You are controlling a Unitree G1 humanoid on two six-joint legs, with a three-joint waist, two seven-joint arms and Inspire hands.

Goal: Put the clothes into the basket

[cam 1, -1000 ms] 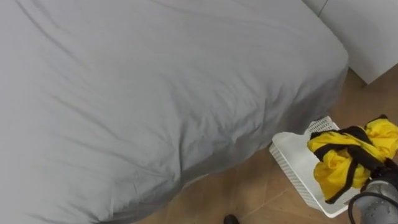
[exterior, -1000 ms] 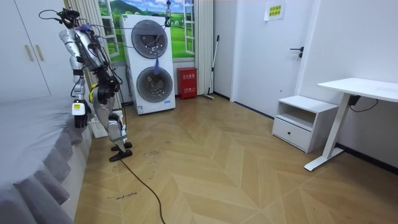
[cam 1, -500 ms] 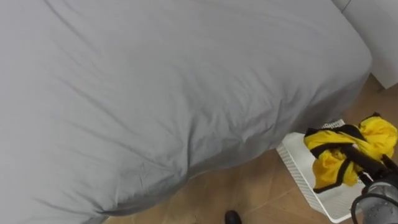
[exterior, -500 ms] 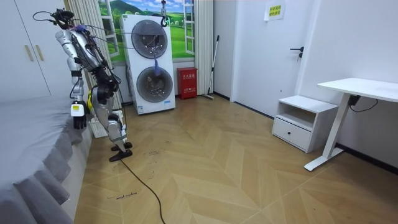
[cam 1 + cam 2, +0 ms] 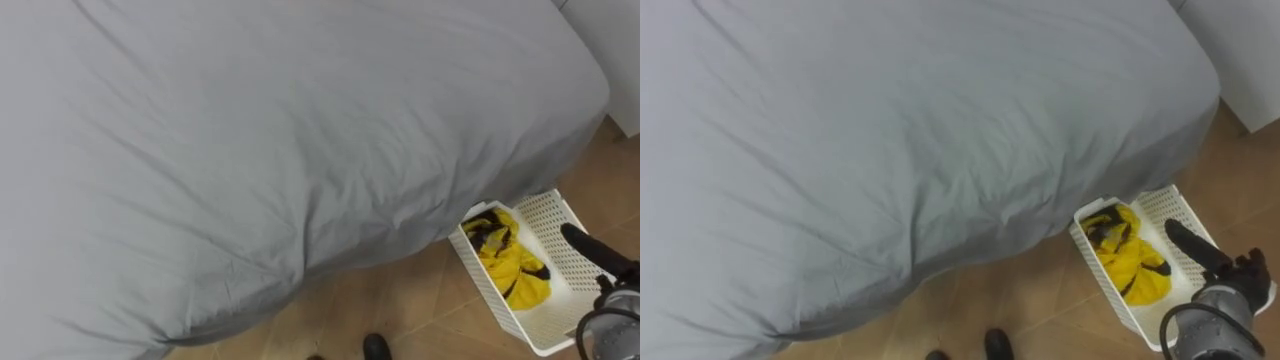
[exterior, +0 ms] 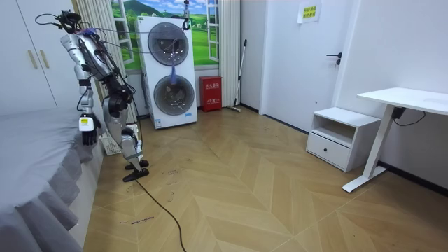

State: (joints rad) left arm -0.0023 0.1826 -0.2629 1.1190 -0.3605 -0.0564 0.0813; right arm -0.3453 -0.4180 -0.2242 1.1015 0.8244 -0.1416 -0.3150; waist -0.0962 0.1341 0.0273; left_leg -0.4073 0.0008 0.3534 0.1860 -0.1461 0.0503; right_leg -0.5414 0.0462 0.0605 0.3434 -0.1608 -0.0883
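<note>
Looking down along my right hand (image 5: 600,255), I see its dark fingers held straight and apart, clamped on nothing, hovering above the right part of the white perforated plastic basket (image 5: 558,215). The yellow garment with black trim (image 5: 508,262) lies inside that basket, crumpled in a heap against its left end and clear of the hand, so by my reckoning this piece is home. I judge it a light, limp thing, probably a slick sports fabric. It would sag and slide rather than keep any shape, it can't be broken, and a loose fold could catch on the basket's lattice wall. If I had to shift it, I would pinch the highest bunched fold at the middle of the heap, where the cloth is thick enough to fill a grasp. I would not take a single black edge, which would only let the rest trail out over the rim. The basket stands on the pale wooden floor (image 5: 400,300), just beside the corner of the bed with the lightly creased grey cover (image 5: 250,130). A white cabinet (image 5: 628,60) stands beyond that corner. In the room view I stand at the bed's corner with my left hand (image 6: 87,133) hanging low at the bed's edge, too small there for me to tell its state.
</note>
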